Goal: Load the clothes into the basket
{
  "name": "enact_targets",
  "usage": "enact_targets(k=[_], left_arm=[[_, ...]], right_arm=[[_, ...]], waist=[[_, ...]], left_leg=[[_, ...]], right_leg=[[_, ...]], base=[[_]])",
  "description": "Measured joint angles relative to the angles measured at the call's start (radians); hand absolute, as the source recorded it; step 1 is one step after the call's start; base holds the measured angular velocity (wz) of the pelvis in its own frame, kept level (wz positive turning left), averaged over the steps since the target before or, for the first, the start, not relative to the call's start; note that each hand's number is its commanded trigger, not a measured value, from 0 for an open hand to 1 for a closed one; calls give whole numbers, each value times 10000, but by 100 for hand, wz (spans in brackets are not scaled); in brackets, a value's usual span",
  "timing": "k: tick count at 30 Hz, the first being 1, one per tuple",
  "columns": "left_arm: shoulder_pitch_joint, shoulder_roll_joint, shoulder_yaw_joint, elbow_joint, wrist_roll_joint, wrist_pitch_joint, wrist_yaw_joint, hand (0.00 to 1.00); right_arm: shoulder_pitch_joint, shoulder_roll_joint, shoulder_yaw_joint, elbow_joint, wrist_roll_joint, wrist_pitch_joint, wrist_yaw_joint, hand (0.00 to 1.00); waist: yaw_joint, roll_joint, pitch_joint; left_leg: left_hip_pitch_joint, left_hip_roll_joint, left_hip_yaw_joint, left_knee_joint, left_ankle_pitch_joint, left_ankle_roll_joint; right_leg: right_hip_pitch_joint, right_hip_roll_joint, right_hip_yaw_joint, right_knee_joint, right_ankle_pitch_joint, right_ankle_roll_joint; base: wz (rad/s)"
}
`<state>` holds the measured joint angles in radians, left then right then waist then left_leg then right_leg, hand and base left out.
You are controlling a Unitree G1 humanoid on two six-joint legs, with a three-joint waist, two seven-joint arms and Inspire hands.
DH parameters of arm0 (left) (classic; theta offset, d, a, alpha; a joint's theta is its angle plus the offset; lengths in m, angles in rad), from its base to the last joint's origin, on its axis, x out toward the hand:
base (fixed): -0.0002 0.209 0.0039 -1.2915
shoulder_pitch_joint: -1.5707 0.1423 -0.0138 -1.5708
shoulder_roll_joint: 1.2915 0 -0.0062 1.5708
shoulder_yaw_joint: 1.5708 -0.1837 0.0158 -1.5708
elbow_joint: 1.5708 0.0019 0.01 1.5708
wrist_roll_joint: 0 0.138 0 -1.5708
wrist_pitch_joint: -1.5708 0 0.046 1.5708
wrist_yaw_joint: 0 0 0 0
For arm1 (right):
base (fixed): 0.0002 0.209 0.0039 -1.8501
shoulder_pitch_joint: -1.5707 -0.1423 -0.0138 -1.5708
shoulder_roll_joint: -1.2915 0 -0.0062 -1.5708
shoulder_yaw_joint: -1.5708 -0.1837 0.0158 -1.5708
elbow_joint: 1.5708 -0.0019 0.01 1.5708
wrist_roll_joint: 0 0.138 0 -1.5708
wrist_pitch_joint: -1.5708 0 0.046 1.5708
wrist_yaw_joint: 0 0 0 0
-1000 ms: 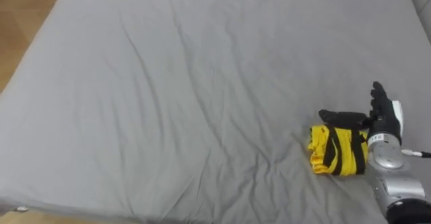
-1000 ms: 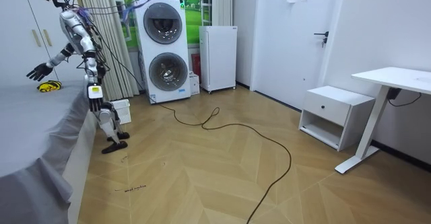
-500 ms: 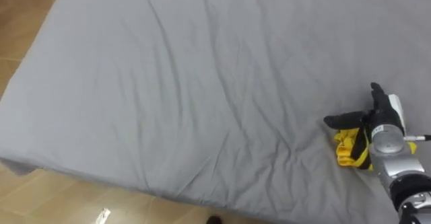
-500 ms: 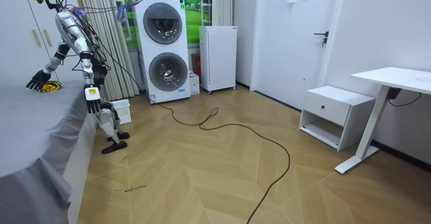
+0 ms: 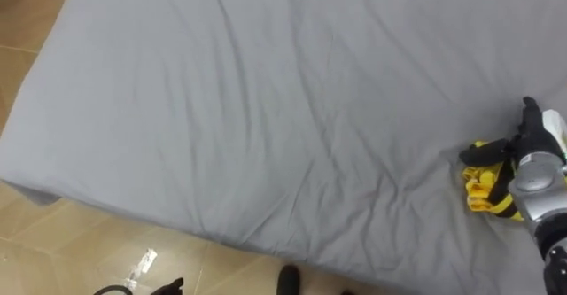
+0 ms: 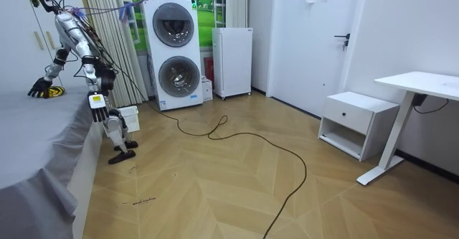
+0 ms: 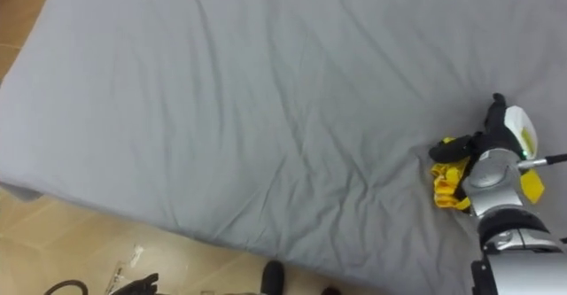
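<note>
Right hand (image 5: 530, 140) lower, onto yellow garment (image 5: 483, 193).

The bed (image 5: 266, 109) is covered in plain grey. At its four o'clock, a bright yellow garment (image 5: 485, 191) is crossed by black bands. The right hand (image 5: 534, 144) is black, with a silver wrist. The floor (image 6: 229, 189) is laid in pale herringbone wood, and the basket (image 6: 130, 118) is white.

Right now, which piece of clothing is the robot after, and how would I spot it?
Find the big grey bed, then the robot's right hand reaching over it on the right. Against that hand lies a small crumpled garment, bright yellow with black stripes, the only coloured thing on the bed.
</note>
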<state>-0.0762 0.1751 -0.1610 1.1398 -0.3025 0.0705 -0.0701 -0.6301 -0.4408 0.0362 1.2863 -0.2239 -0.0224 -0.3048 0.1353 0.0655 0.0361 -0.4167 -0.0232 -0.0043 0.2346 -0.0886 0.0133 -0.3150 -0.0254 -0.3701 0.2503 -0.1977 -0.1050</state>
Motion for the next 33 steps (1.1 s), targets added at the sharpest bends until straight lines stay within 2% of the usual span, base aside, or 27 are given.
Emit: enact_targets(k=[7, 8, 10, 13, 17, 20, 24, 26, 28, 32, 33], left_arm=[[-273, -26, -13, -5, -8, 204, -1, 0], [-281, -26, -13, -4, -8, 234, -3, 0], [-307, -26, -11, 6, -10, 332, -7, 0], [-362, -23, -2, 113, -5, 354, 3, 0], [-380, -15, -2, 175, -21, 352, 8, 0], [-370, 4, -7, 178, -142, 351, 6, 0], [-391, 68, -18, 178, -200, 320, -20, 0], [-389, 106, -6, 179, -202, 310, -27, 0], [-343, 140, 17, 187, -216, 308, -10, 0], [-313, 310, 47, 184, -210, 296, -9, 0], [-275, 387, 47, 187, -211, 297, -9, 0]], right_arm=[[-20, -173, 0, 187, -50, 20, -2, 0], [-21, -183, 0, 234, -76, 21, 0, 51], [2, -247, 0, 333, -146, 35, 32, 100], [14, -265, -36, 331, -149, 151, 185, 100], [14, -266, -43, 332, -138, 246, 354, 100], [64, -322, -95, 377, -126, 471, 480, 100], [263, -339, -98, 461, -124, 728, 737, 100], [383, -347, -98, 459, -163, 838, 935, 100], [594, -350, -97, 438, -241, 940, 1171, 100], [660, -406, -109, 406, -658, 1226, 1358, 100], [678, -424, -99, 400, -658, 1270, 1358, 100]], waist=[[-24, 25, -7], [-31, 23, -7], [-37, 8, -12], [-80, -42, -19], [-186, -140, -48], [-314, -287, -78], [-619, -381, -122], [-696, -406, -112], [-702, -462, -111], [-986, -484, -120], [-1046, -522, -153]], left_leg=[[-100, -63, 36, -22, 106, 67], [-100, -66, 36, -23, 110, 71], [-97, -84, 41, -34, 146, 93], [-88, -69, 285, -87, 220, 131], [-58, -70, 309, -137, 251, 134], [25, -66, 327, -163, 251, 133], [111, -57, 340, -195, 250, 134], [189, -40, 499, -231, 250, 134], [341, 10, 844, -299, 250, 135], [286, 24, 981, -299, 250, 135], [287, 37, 1077, -296, 250, 135]], right_leg=[[-149, -89, 9, 159, -1, 4], [-151, -91, 15, 168, 0, 6], [-152, -93, 121, 171, -2, 20], [-166, -110, 139, 167, 0, 29], [-167, -116, 148, 175, 1, 31], [-137, -115, 224, 231, 1, 31], [-105, -115, 306, 259, 6, 37], [-151, -117, 491, 372, 7, 40], [-250, -127, 828, 552, 4, 45], [-432, -115, 1076, 599, 0, 52], [-498, -111, 1185, 644, 4, 53]], base=[[2], [7], [8], [3], [0], [-2], [-5], [-22], [-44], [-27], [-23]])
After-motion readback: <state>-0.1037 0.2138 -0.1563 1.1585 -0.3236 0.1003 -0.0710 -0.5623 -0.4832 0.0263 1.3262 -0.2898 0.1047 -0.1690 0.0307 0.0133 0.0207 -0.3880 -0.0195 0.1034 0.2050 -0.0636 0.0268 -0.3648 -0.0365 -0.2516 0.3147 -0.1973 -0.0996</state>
